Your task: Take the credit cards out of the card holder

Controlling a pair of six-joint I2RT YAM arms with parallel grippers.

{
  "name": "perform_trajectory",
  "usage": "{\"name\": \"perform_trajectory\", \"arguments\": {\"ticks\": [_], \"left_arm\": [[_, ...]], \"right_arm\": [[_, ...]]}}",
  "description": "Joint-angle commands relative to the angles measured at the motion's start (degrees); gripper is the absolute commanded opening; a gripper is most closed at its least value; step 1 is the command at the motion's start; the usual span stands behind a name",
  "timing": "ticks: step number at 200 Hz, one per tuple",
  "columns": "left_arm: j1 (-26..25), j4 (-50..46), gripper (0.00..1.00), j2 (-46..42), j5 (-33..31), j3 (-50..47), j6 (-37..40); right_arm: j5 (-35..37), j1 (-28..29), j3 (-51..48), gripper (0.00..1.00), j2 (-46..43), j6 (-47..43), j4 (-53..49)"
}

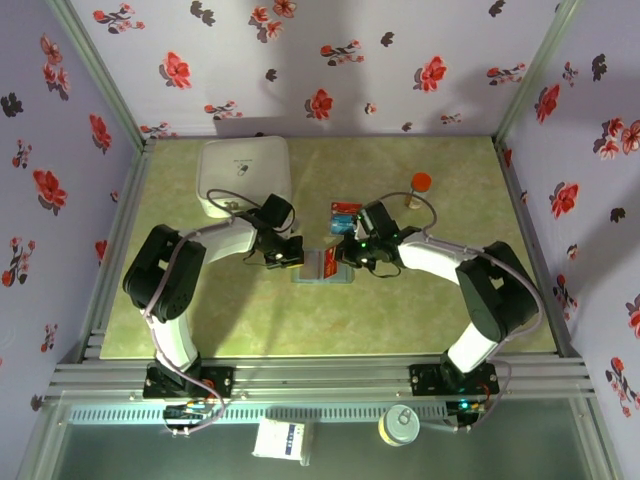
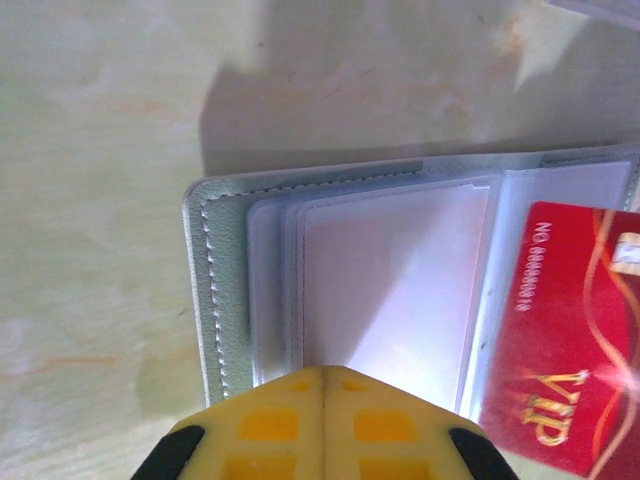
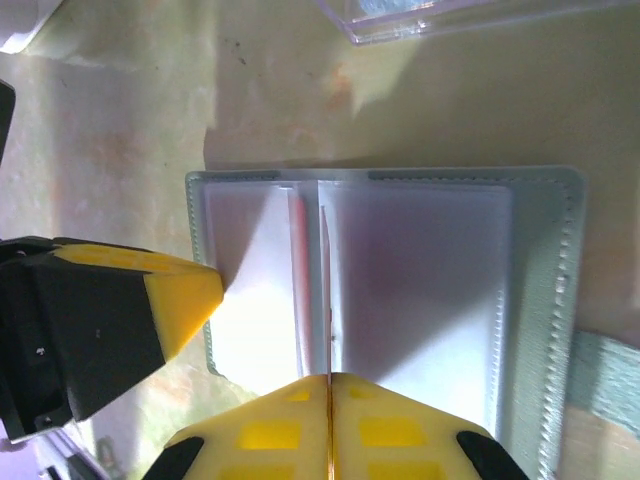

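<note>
The grey-blue card holder (image 1: 318,270) lies open on the table between both grippers, its clear sleeves (image 2: 390,280) facing up. My left gripper (image 2: 323,372) is shut, and its tip presses on the left panel (image 3: 250,290). My right gripper (image 3: 328,378) is closing on the near edge of the red-orange credit card (image 3: 326,300), which stands edge-on over the holder's fold. From the left wrist the same card (image 2: 570,340) shows its red face with gold "VIP" lettering, beside the sleeves. A blue-teal card (image 1: 345,211) lies apart, just behind the holder.
A clear plastic tray (image 3: 400,15) sits just beyond the holder. A big white rounded box (image 1: 245,175) stands at the back left. A small bottle with a red cap (image 1: 420,188) stands at the back right. Flowered walls enclose the table.
</note>
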Motion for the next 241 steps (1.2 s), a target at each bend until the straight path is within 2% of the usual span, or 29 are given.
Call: {"name": "perform_trajectory", "arguments": {"ticks": [1,40,73,142,172,241], "left_arm": [[0.16,-2.33,0.00,-3.54,-1.36,-0.84,0.83],[0.50,-0.68,0.00,-5.22,-0.42,0.00,0.06],[1.20,-0.75,0.00,-6.45,0.14,0.41,0.12],[3.94,-0.47,0.00,-9.89,0.86,-2.60,1.00],[4.46,0.08,0.00,-10.53,0.95,-4.53,1.35],[5.60,0.48,0.00,-11.85,0.73,-6.75,1.09]], "right_arm": [[4.57,-0.41,4.82,0.09,-2.50,-8.21,-10.21],[8.84,-0.58,11.95,0.08,-2.33,-25.32,-20.82],[14.25,-0.88,17.93,0.03,-1.91,-45.18,-28.35],[18.36,-2.14,31.99,0.01,4.56,-82.59,-42.16],[21.32,-2.63,38.66,0.00,8.42,-90.48,-44.93],[15.51,-5.82,59.91,0.00,23.09,-98.27,-54.24]]}}
